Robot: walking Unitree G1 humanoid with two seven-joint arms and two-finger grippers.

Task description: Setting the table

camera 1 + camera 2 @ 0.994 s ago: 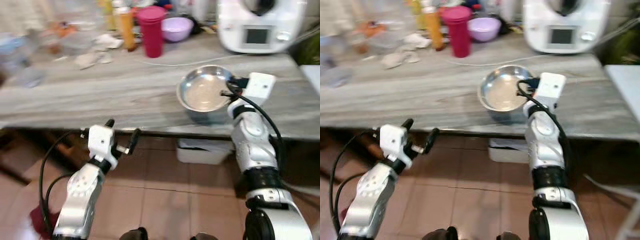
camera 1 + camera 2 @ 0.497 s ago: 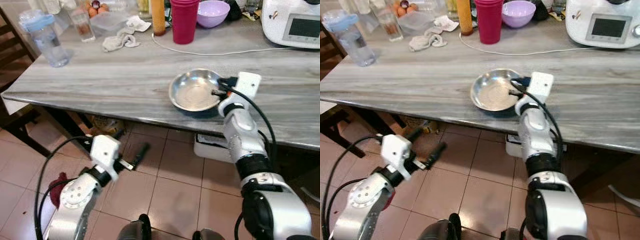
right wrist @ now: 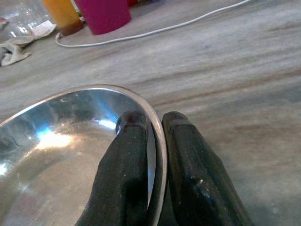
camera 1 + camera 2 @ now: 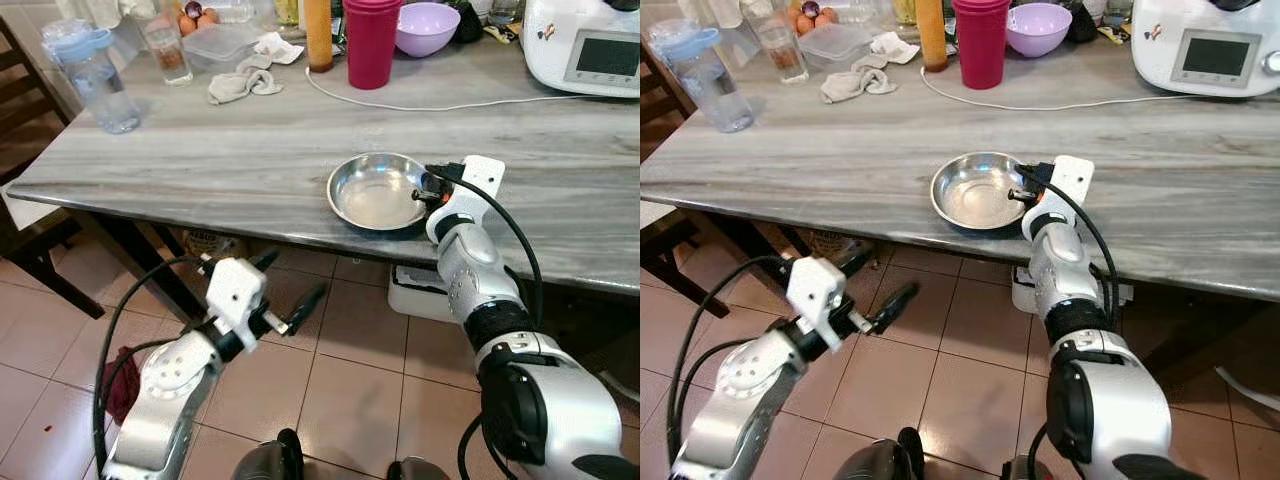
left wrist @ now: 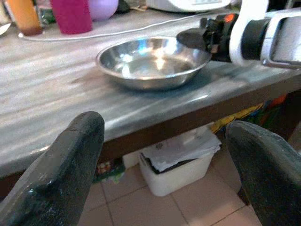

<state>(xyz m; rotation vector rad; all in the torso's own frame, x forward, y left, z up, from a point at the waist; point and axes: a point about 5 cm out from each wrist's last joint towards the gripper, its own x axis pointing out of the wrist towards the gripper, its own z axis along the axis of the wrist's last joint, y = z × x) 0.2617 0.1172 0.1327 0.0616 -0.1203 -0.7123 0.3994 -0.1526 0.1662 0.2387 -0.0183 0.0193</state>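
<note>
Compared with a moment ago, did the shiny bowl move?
Yes. Against the red cup, the bowl slid slightly toward the robot's left and nearer the table's front edge, the right pincer shut on its rim. The left pincer idles open.

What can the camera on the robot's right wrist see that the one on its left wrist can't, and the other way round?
Right wrist: a close look at the right hand pinching the steel bowl's rim between its two black fingers, plus a crumpled cloth.

Left wrist: the left hand open in front of the table edge, a white bin on the tiled floor, and a lilac bowl.

Both: the steel bowl, magenta cup, orange bottle, white cable.
</note>
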